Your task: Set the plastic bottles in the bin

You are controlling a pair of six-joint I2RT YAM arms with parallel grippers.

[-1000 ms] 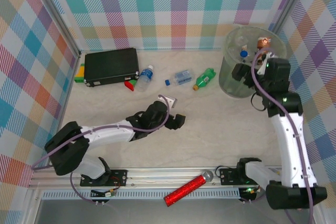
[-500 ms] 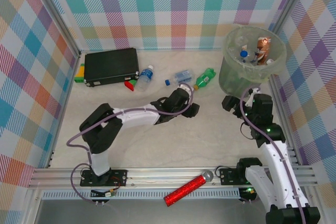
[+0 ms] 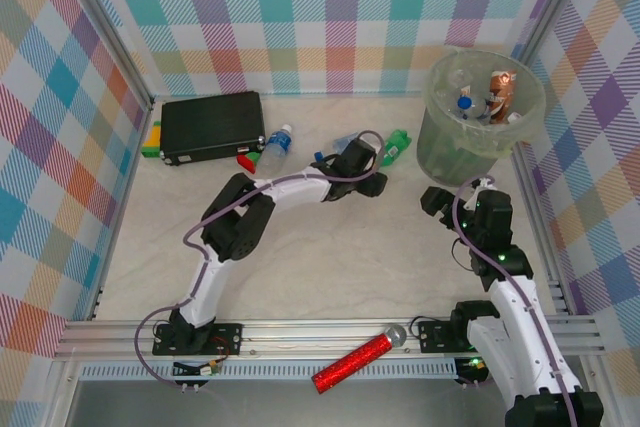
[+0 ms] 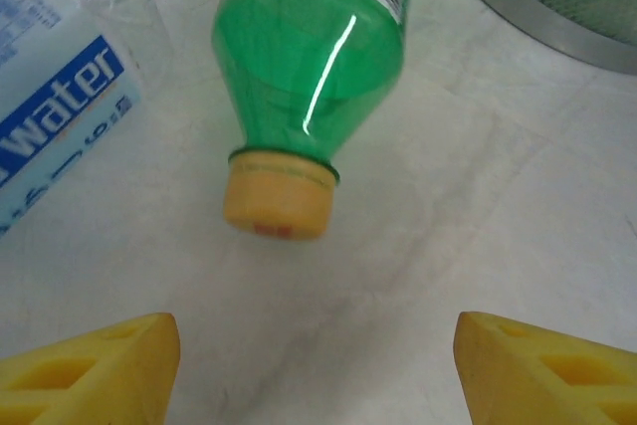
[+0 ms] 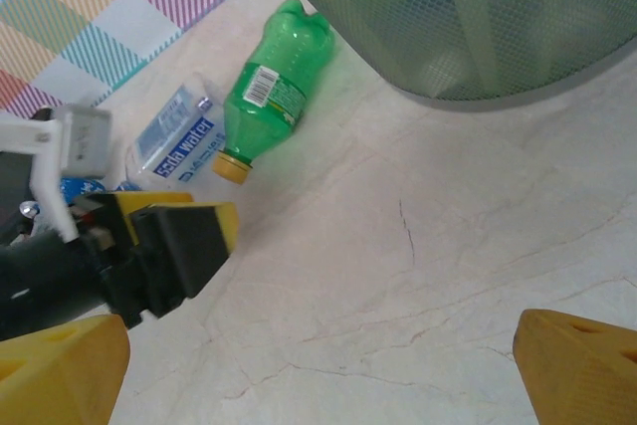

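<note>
A clear water bottle (image 4: 55, 116) lies beside the green bottle (image 4: 314, 47), just left of the bin (image 3: 445, 152). The left gripper (image 4: 317, 370), jaws wide apart and empty, stops just short of the green bottle. Nearer, the right gripper (image 5: 318, 375) is spread wider and empty.

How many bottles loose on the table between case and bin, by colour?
Clear: 2, blue-capped bottle, water bottle
Green: 1, green bottle
Total: 3
Unclear: red item by the case, too small to tell.
</note>
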